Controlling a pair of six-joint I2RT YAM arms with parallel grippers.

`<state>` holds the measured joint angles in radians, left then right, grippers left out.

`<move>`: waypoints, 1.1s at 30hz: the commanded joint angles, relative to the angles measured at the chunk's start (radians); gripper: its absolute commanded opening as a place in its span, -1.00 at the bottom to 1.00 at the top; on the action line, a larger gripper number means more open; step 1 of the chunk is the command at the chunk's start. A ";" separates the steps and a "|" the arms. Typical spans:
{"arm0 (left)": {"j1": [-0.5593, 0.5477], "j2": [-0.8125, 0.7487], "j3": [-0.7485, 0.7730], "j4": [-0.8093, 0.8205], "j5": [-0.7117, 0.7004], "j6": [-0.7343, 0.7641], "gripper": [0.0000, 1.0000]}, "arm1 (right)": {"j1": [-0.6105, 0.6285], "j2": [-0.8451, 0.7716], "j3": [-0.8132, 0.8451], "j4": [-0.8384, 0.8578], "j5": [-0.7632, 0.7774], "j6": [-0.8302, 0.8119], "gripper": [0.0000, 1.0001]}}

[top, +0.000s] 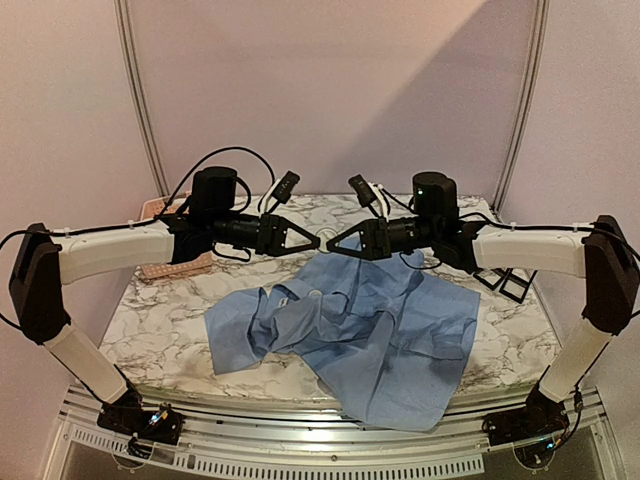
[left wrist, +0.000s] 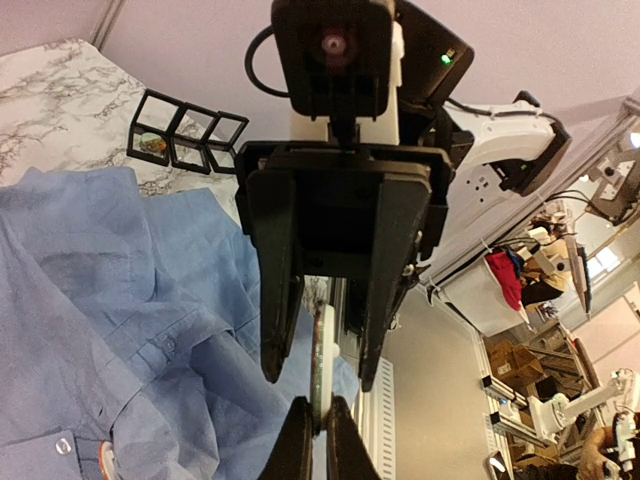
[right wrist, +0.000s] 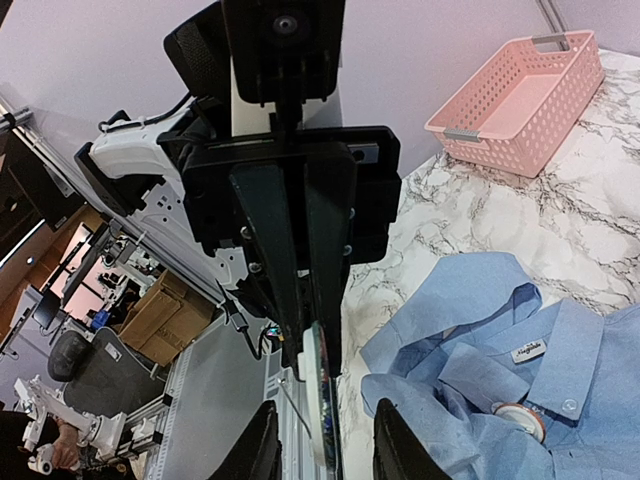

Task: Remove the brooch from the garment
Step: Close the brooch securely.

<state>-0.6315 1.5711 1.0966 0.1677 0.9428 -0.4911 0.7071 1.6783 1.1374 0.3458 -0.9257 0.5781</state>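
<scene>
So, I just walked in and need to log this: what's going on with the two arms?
Both arms meet tip to tip above the blue shirt, which lies crumpled on the marble table. The left gripper has its jaws shut on a thin pale disc, held edge-on, and the right gripper has its jaws open either side of it, likely a handover. A round white-and-orange piece sits on the shirt by the collar; which of the two the task means, I cannot tell.

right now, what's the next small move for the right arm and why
Probably close the right gripper: its jaws stand open on either side of the thin pale piece that the left gripper pinches edge-on above the shirt. What that piece is I cannot tell; a round badge sits by the collar.
</scene>
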 commanded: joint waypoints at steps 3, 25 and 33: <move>0.010 -0.011 -0.013 0.001 0.006 0.013 -1.00 | 0.008 0.023 0.009 0.037 0.010 0.027 -0.47; 0.002 -0.017 -0.009 -0.030 0.002 0.044 -1.00 | 0.003 0.067 0.023 0.058 -0.004 0.107 -0.78; 0.001 -0.022 -0.009 -0.033 0.000 0.050 -1.00 | -0.001 0.069 0.021 0.056 0.018 0.122 -0.85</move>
<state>-0.6319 1.5711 1.0962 0.1303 0.9306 -0.4660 0.7067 1.7218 1.1397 0.4129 -0.9356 0.6773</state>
